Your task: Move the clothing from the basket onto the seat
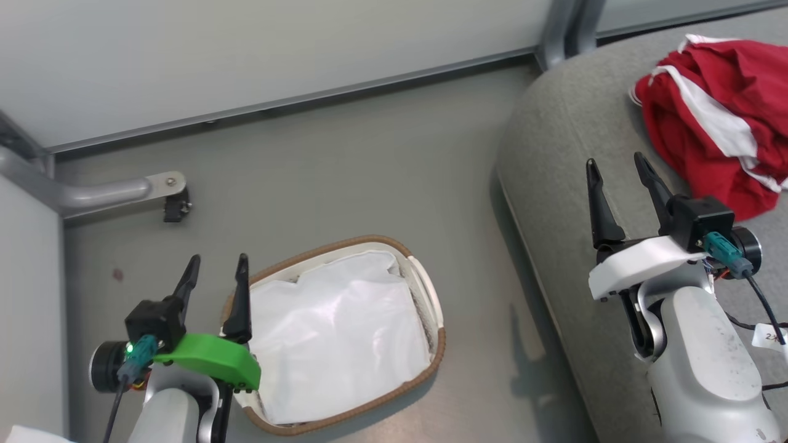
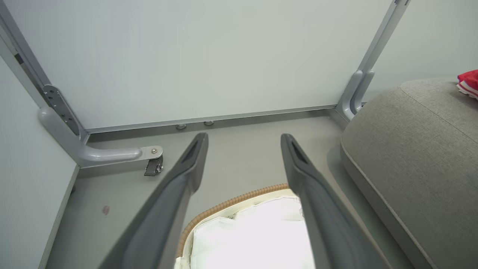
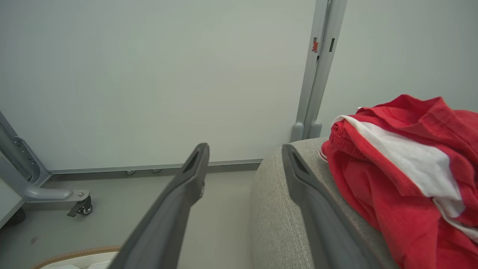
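Right claw (image 1: 616,161) is spread wide and empty above the couch's (image 1: 554,141) rounded edge, and the red clothing (image 1: 708,111) lies heaped on the couch just to its right, not touching. Left claw (image 1: 219,258) is also spread wide and empty, at the left rim of the basket (image 1: 433,363) on the floor (image 1: 345,160). White liner (image 1: 332,332) shows inside the basket.
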### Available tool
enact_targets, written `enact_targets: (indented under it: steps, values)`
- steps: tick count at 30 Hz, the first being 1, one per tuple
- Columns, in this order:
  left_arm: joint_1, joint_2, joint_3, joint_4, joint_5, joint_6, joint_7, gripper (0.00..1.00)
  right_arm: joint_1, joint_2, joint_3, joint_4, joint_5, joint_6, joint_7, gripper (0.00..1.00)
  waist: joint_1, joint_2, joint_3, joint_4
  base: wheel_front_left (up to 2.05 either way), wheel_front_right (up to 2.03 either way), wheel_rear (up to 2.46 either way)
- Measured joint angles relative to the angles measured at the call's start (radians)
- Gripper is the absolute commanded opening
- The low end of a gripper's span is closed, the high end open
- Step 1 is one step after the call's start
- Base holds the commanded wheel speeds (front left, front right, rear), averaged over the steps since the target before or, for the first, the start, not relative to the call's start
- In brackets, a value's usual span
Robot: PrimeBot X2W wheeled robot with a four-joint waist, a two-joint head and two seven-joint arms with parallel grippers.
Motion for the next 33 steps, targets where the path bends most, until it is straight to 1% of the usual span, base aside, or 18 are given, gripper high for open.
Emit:
enact_targets:
  steps: [3, 6, 10, 16, 25, 30, 31, 33]
  values:
    - [0.021, -0.014, 0.055, 0.004, 0.021, 0.002, 0.0, 1.0, 0.015, -0.002, 0.002, 0.009, 0.043, 0.0, 0.0, 1.0, 0.0, 0.0, -0.019, 0.032, 0.0, 0.0, 0.0]
    - [0.047, -0.029, 0.095, 0.016, 0.033, 0.002, 0.0, 1.0, 0.04, 0.0, 0.022, 0.022, 0.053, 0.0, 0.0, 1.0, 0.0, -0.0001, -0.043, 0.054, 0.0, 0.0, 0.0]
    - [0.073, -0.04, 0.138, 0.018, 0.032, 0.002, 0.0, 1.0, 0.074, -0.001, 0.024, 0.031, 0.058, 0.0, 0.0, 1.0, 0.0, 0.0, -0.076, 0.076, 0.0, 0.0, 0.0]
    - [0.115, -0.049, 0.163, 0.038, 0.033, -0.001, 0.0, 1.0, 0.122, -0.001, 0.03, 0.042, 0.058, 0.0, 0.0, 1.0, 0.0, 0.0, -0.118, 0.093, 0.0, 0.0, 0.0]
    - [0.203, -0.058, 0.159, 0.041, 0.018, -0.002, 0.0, 1.0, 0.206, -0.001, 0.019, 0.048, 0.061, 0.0, 0.0, 1.0, 0.0, 0.0, -0.187, 0.098, 0.0, 0.0, 0.0]
    - [0.23, -0.06, 0.161, 0.037, 0.002, -0.002, 0.0, 1.0, 0.228, 0.0, 0.03, 0.051, 0.064, 0.0, 0.0, 1.0, 0.0, 0.0, -0.212, 0.094, 0.0, 0.0, 0.0]
    - [0.235, -0.061, 0.161, 0.042, -0.004, -0.001, 0.0, 0.0, 0.231, 0.001, 0.03, 0.055, 0.066, 0.0, 0.0, 0.0, 0.0, 0.0, -0.214, 0.092, 0.0, 0.0, 0.0]
    - [0.238, -0.064, 0.16, 0.057, -0.005, -0.001, 0.001, 0.0, 0.243, 0.004, 0.03, 0.069, 0.066, 0.0, 0.0, 0.0, 0.0, 0.0, -0.215, 0.092, 0.0, 0.0, 0.0]
